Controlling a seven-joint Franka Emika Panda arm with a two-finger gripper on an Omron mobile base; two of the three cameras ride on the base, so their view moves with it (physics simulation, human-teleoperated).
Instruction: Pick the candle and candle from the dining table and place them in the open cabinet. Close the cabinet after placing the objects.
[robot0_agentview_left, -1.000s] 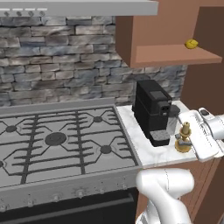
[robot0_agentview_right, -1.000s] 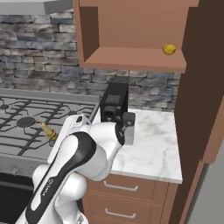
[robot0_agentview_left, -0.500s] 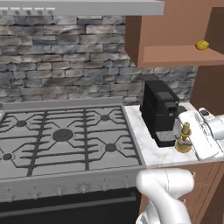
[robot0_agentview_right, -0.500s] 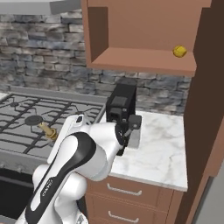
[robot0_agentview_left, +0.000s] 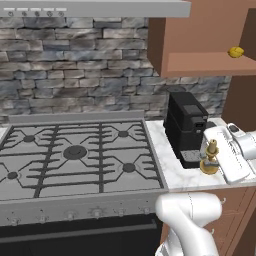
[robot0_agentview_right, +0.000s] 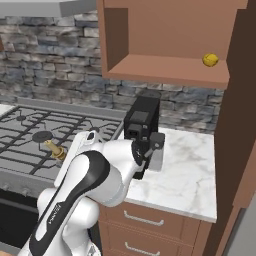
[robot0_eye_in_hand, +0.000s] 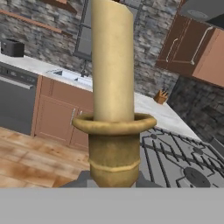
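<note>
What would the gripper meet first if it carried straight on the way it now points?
Probably the gas stove: beyond the brass candlestick candle that the gripper holds, the hand view looks over it, though depth is unclear.

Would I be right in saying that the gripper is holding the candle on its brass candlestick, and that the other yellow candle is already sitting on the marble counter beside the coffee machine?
Not quite. The gripper does hold the candle on its brass candlestick, but the other yellow candle sits on the open cabinet's shelf, not on the marble counter beside the coffee machine. The right base view shows this.
</note>
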